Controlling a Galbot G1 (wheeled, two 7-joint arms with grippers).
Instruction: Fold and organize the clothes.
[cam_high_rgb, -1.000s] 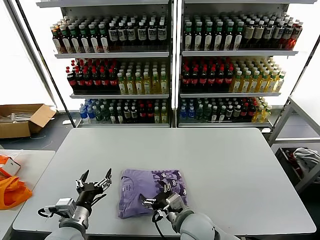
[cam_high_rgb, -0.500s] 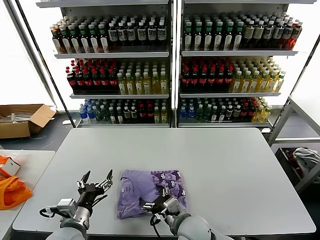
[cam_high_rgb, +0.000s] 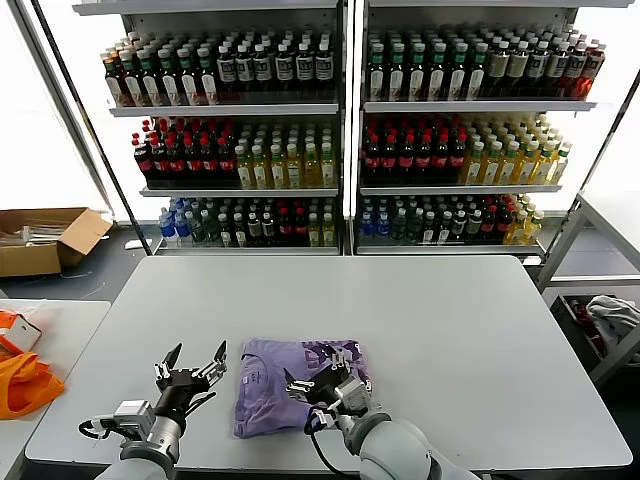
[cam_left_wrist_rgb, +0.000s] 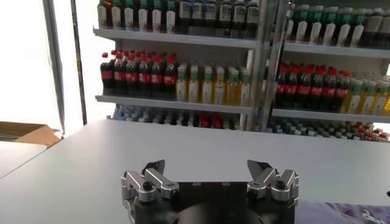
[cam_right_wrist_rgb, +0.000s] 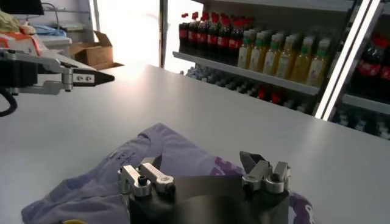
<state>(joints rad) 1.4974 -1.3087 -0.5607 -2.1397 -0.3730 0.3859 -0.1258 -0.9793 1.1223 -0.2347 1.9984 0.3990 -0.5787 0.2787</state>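
Lavender T-shirt (cam_high_rgb: 290, 385) near table (cam_high_rgb: 450, 330) front edge, bare tabletop beyond

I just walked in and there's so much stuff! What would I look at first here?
Probably the lavender T-shirt, lying folded near the front edge of the grey table, its printed lettering showing on the robot's right side. The open right gripper hangs over it, and the open left gripper waits beside it above bare table. Behind stand shelves of drink bottles.
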